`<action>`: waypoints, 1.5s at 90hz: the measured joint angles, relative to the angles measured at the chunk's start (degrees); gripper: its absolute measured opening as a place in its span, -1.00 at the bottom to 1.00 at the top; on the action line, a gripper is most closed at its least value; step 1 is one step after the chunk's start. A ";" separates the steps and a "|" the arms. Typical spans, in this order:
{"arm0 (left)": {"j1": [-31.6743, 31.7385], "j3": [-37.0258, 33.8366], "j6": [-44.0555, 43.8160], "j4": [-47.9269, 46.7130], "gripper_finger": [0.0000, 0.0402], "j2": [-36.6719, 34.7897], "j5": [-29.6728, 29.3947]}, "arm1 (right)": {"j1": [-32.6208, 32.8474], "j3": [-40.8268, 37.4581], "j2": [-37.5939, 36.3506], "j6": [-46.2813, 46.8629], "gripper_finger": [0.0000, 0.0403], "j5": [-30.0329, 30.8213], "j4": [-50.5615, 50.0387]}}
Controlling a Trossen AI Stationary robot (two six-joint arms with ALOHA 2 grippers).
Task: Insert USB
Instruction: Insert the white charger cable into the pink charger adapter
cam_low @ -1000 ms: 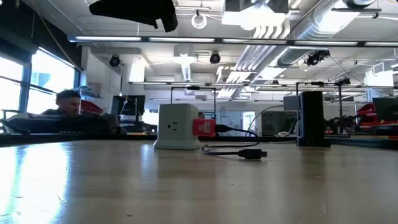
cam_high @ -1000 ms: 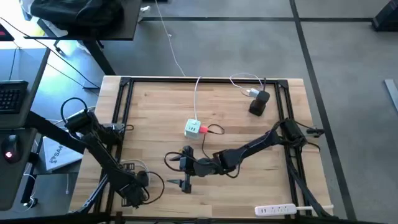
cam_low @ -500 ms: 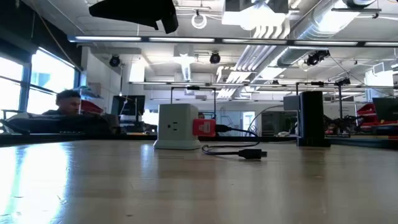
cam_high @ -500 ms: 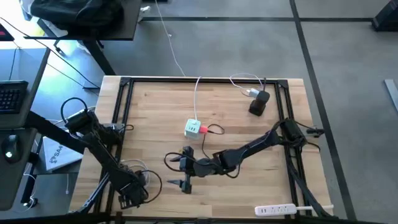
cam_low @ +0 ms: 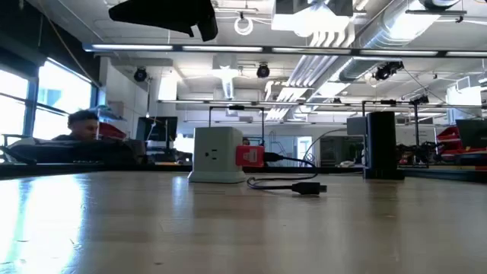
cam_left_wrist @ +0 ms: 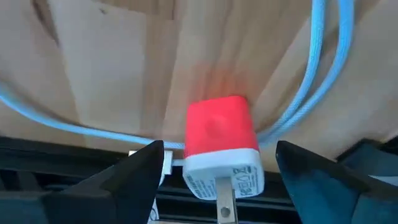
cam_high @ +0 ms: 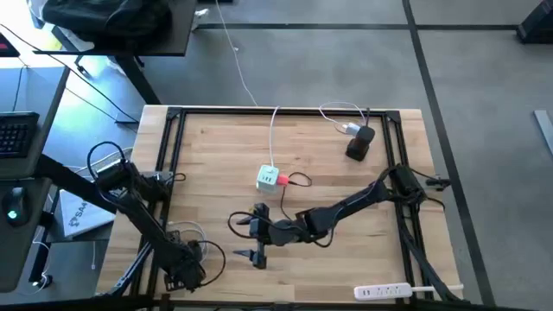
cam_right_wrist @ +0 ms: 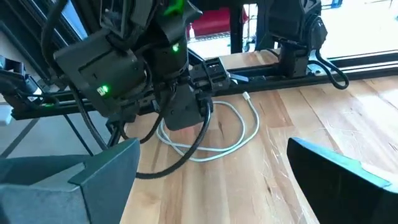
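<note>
Red plug adapter seated in charger cube (cam_low: 215,154), clearest low view.

Smooth pale wooden table (cam_high: 216,164); seemingly matt plastic white charger cube (cam_low: 217,154).

Bright overhead lights, window glare on table (cam_low: 46,221); left wrist pic seems blurry.
</note>
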 joint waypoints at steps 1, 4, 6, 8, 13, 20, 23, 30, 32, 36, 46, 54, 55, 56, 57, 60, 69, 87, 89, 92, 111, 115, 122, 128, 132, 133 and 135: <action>0.00 0.00 0.15 -0.01 0.36 0.11 0.00 | 0.00 0.00 0.00 0.03 0.85 0.00 0.01; 0.00 0.00 0.71 -0.01 0.32 0.34 0.06 | 0.00 0.00 0.01 0.30 0.85 0.01 -0.04; 0.00 0.00 0.94 -0.06 0.29 0.39 0.07 | 0.00 0.00 0.01 0.34 0.85 0.01 -0.08; 0.00 0.00 1.25 -0.05 0.25 0.48 -0.04 | 0.00 0.00 0.00 0.37 0.85 0.01 -0.09; 0.02 0.07 1.18 -0.23 0.15 0.59 -1.06 | 0.00 0.00 0.01 0.37 0.85 0.00 -0.11; 0.12 0.15 0.12 -0.64 -0.01 0.57 -2.48 | 0.00 0.00 0.01 0.30 0.85 -0.01 -0.13; 0.17 0.15 -0.03 -0.69 -0.09 0.57 -2.61 | 0.00 0.00 0.01 0.28 0.85 -0.01 -0.13; 0.17 0.19 -0.10 -0.98 -0.27 0.56 -2.89 | 0.00 0.00 -0.01 0.23 0.85 -0.01 -0.16; 0.17 0.20 -0.11 -1.10 -0.32 0.55 -3.05 | 0.00 0.00 0.01 0.22 0.85 -0.01 -0.19; 0.20 0.22 -0.06 -1.58 -0.36 0.55 -3.69 | 0.02 0.00 0.01 0.25 0.85 -0.01 -0.37; 0.03 0.42 0.18 -4.94 -0.38 0.23 -7.64 | 0.13 0.00 0.01 0.35 0.85 -0.01 -0.81; -0.28 1.23 0.15 -9.50 -0.39 -0.30 -12.94 | 0.45 0.00 -0.01 0.26 0.85 -0.01 -0.79; -0.32 1.41 0.16 -10.15 -0.39 -0.40 -13.64 | 0.47 0.00 -0.01 0.25 0.85 -0.01 -0.79; -0.36 1.60 0.17 -10.78 -0.39 -0.54 -14.19 | 0.50 0.00 -0.01 0.23 0.85 -0.01 -0.79; -0.38 1.83 0.17 -11.54 -0.39 -0.72 -14.73 | 0.50 -0.01 -0.03 0.20 0.85 -0.01 -0.83; -0.38 2.59 0.18 -13.91 -0.39 -1.48 -16.36 | 0.53 0.00 -0.17 0.11 0.85 -0.02 -1.18; -0.44 4.82 0.22 -18.78 -0.39 -3.91 -21.81 | 0.81 -0.04 -0.83 -0.06 0.85 -0.02 -2.24; -0.51 7.37 -1.64 -16.80 -0.39 -13.13 -34.56 | 0.94 -0.04 -1.02 -0.24 0.85 0.65 -2.41; -0.61 7.32 -1.89 -16.13 -0.39 -14.34 -36.24 | 0.92 -0.04 -1.02 -0.24 0.85 1.30 -2.35; -0.82 7.31 -2.24 -15.12 -0.39 -16.25 -38.99 | 0.90 -0.04 -1.02 -0.27 0.85 2.30 -2.12; -2.80 4.89 -1.20 -6.06 -0.39 -27.54 -55.96 | 2.37 -0.04 -0.49 -8.13 0.85 8.30 0.98; -3.17 3.58 -0.18 -2.23 -0.39 -29.78 -59.62 | 2.84 -0.04 0.00 -10.35 0.85 9.50 3.07; -3.48 0.28 2.97 5.81 -0.39 -33.40 -63.54 | 3.63 -0.04 1.22 -14.62 0.85 11.15 8.08; -3.46 -2.63 7.07 13.11 -0.40 -36.19 -65.38 | 4.13 -0.04 2.18 -18.57 0.85 12.69 12.37; -3.43 -4.63 9.73 17.83 -0.40 -37.85 -65.94 | 4.45 -0.04 2.69 -21.11 0.85 14.12 14.72; -3.43 -5.11 10.39 18.79 -0.40 -38.24 -65.96 | 4.54 -0.04 2.77 -21.60 0.85 14.50 15.07; -3.41 -6.08 11.70 20.57 -0.40 -38.99 -65.95 | 4.71 -0.04 2.92 -22.57 0.85 15.25 15.53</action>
